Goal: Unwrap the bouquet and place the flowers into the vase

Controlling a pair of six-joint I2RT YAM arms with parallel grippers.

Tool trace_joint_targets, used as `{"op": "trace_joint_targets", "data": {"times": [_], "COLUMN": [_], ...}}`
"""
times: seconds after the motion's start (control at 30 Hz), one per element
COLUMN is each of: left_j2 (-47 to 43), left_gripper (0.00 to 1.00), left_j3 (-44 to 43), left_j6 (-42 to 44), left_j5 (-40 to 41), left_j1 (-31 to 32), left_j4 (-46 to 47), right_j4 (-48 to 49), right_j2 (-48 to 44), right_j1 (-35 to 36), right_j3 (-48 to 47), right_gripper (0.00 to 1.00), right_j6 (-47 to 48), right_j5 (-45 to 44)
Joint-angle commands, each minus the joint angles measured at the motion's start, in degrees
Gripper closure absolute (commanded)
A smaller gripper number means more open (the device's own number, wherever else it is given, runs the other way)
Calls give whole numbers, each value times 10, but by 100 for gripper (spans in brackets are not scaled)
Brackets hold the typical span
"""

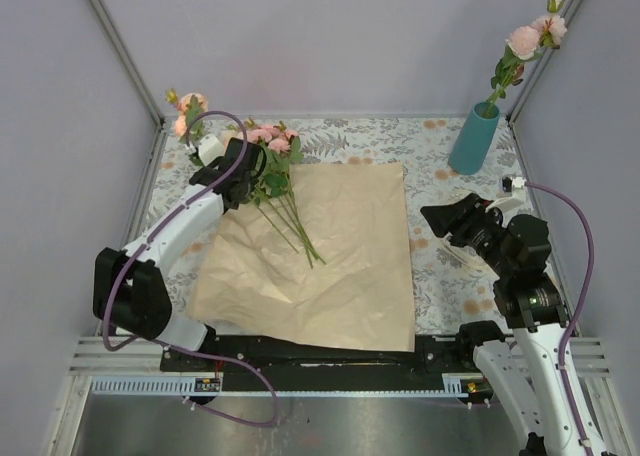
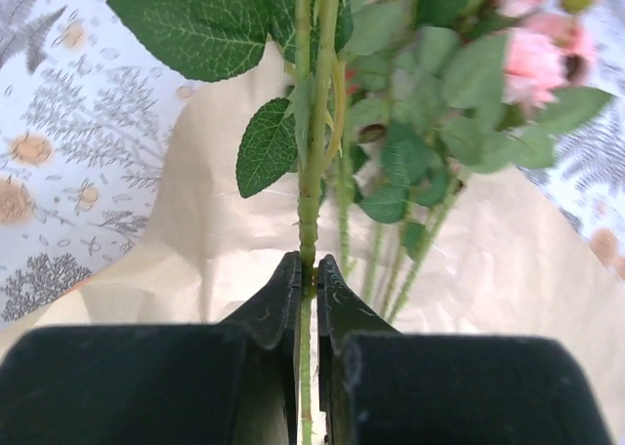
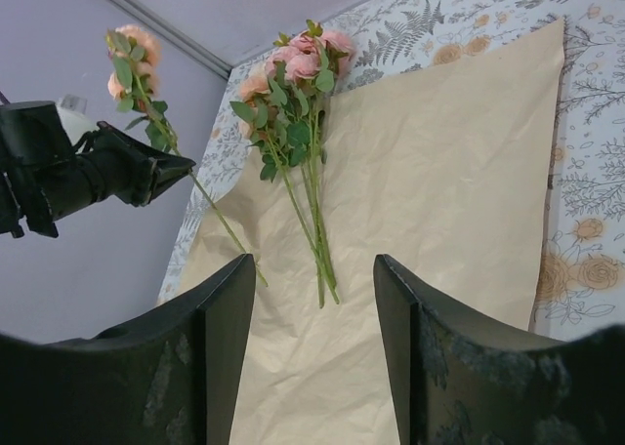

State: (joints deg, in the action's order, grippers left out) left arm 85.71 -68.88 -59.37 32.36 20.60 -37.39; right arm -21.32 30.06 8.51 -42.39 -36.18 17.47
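At the far-left corner of the unfolded paper [image 1: 340, 266], my left gripper [image 2: 305, 269] is clamped on one rose stem [image 2: 311, 201], gripped low so the head clears the other flowers [image 1: 285, 191] lying just beside it. My right gripper [image 3: 312, 264] hangs open and empty near the vase [image 1: 473, 138], which holds one rose [image 1: 525, 41]. Those neighbouring leaves could snag, I reckon.

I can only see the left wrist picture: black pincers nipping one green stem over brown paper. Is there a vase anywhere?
Observer: Yes, a teal vase stands at the far right, beyond the paper.
Operator: Is anything in it?
Observer: One pink-headed flower already stands in it.
Operator: And the other arm?
Observer: The right gripper hangs open and empty just beyond the paper's right side.
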Motion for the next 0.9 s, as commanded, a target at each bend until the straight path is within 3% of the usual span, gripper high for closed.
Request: {"op": "trace_joint_targets", "data": {"times": [0.0,0.2,0.3,0.4,0.53,0.67,0.87], "left_j2": [-72,-136,-148,-157,-151,-153,-150], "left_gripper": [100,100,100,100,100,100,100], "left_j3": [-18,1,2,3,8,20,41], "left_j6": [168,317,341,350,379,404,398], "left_j5": [-34,-293,-454,-557,-690,-702,-726], "left_j1": [25,51,53,59,75,103,114], "left_j4": [87,145,152,147,137,139,157], "right_j4": [18,101,164,199,282,331,402], "right_j2": [16,26,32,39,60,111,169], "right_j1": [2,2,2,3,6,25,94], "right_j3": [-34,-16,-3,3,31,36,42], "right_gripper": [38,35,33,25,25,27,27], "right_j6": [12,-27,-64,-92,-116,-132,-143], "right_j5": [30,70,108,100,109,142,120]}}
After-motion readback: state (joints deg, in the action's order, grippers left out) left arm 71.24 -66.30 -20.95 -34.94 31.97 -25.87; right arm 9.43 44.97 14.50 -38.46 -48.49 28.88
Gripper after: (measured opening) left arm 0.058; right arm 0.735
